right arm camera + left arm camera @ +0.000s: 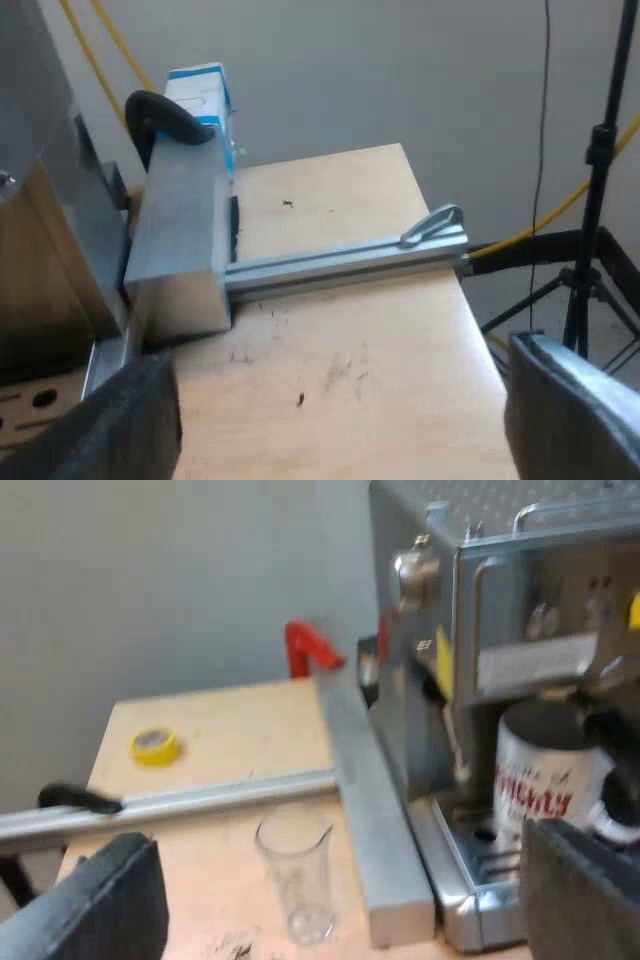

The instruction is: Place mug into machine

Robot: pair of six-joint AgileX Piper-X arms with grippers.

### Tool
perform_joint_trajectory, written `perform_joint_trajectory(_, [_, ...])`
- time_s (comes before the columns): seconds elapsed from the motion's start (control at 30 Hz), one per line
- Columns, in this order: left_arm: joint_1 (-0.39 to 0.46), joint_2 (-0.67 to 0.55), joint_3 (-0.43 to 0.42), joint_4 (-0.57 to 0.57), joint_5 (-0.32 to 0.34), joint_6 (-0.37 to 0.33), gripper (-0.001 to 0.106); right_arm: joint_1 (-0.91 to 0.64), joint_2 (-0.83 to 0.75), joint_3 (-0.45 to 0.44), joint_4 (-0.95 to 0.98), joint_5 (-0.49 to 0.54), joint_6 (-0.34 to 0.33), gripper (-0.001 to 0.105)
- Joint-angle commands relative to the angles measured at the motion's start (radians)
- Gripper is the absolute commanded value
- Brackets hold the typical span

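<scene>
**Mug on the drip tray, both claws apart and empty**

Nearest the left wrist camera, the left gripper had its two black fingers spread wide with nothing between them. Just beyond them a clear measuring glass stood upright on the wooden table, beside an aluminium rail. Past the tip of one finger, the mug stood upright on the drip tray of the espresso machine, under the brew head. It was outside the span of the fingers, and apart from them as far as could be judged. Farther off lay a yellow tape roll and a red clamp.

The right gripper was likewise spread and empty over bare tabletop, with an aluminium bar beyond it and a blue-and-white carton behind that.

The mug, white with red lettering, looked ceramic, so probably stiff, fairly heavy, glazed smooth and likely to chip on the metal. A grasp across the rim or wall would suit it better than one on the round body. Placement appeared all but complete.
</scene>
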Motion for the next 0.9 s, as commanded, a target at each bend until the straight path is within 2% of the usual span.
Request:
perform_joint_trajectory(0.03, [0.001, -0.141, -0.006, 0.021, -0.032, -0.002, 0.073, 0.001, -0.045, 0.016, 0.026, 0.006, -0.019, 0.068])
perform_joint_trajectory(0.17, [0.001, -0.139, 0.008, -0.009, -0.078, -0.002, 0.073, 0.001, -0.049, 0.071, -0.024, -0.035, -0.036, 0.068])
perform_joint_trajectory(0.23, [0.001, -0.139, 0.038, -0.065, -0.108, -0.002, 0.073, 0.001, -0.050, 0.116, -0.078, -0.055, -0.030, 0.068])
perform_joint_trajectory(0.4, [0.001, -0.139, 0.119, -0.184, -0.114, -0.030, 0.073, 0.001, -0.047, 0.201, -0.125, -0.054, 0.012, 0.068])
perform_joint_trajectory(0.77, [0.001, -0.137, 0.251, -0.189, -0.114, -0.032, 0.073, 0.001, -0.046, 0.338, -0.106, -0.054, 0.006, 0.068])
perform_joint_trajectory(0.9, [0.001, -0.137, 0.282, -0.189, -0.114, -0.032, 0.073, 0.001, -0.046, 0.368, -0.099, -0.020, 0.006, 0.068])
